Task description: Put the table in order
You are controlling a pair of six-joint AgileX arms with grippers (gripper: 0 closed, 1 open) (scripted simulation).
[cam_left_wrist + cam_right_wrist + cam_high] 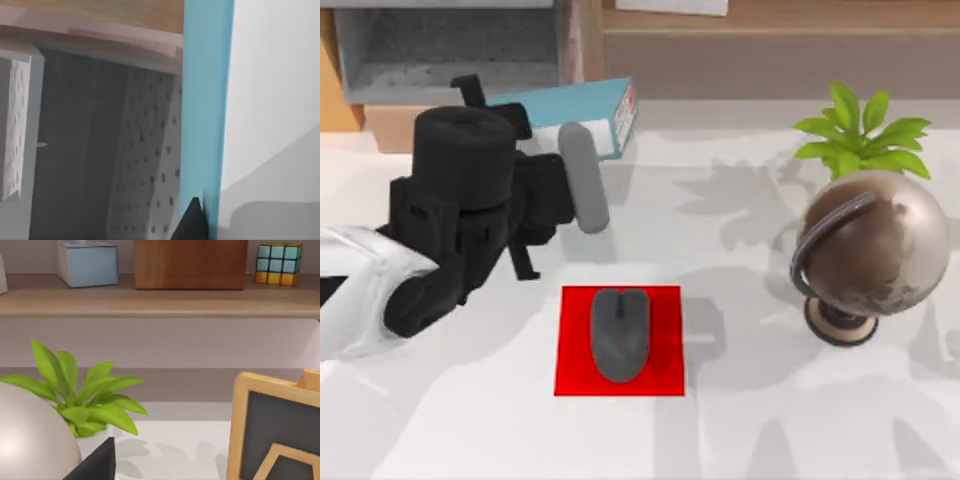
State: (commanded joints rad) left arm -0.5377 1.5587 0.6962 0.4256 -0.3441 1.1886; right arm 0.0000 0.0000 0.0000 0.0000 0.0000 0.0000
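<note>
Left gripper (555, 135) pinches blue box (585, 115) over the table (450, 420); wrist view reveals grey drawer (85, 150).

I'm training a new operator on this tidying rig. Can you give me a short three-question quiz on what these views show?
1. True or false: the grey mouse lies on the red mat.
2. Which thing stands nearest the globe? A) the green plant B) the blue book C) the grey drawer
3. Fill in: in the top view, the left arm's gripper is at the ____ book, near the back left of the white table.

Key: 1 true; 2 A; 3 blue.
</note>
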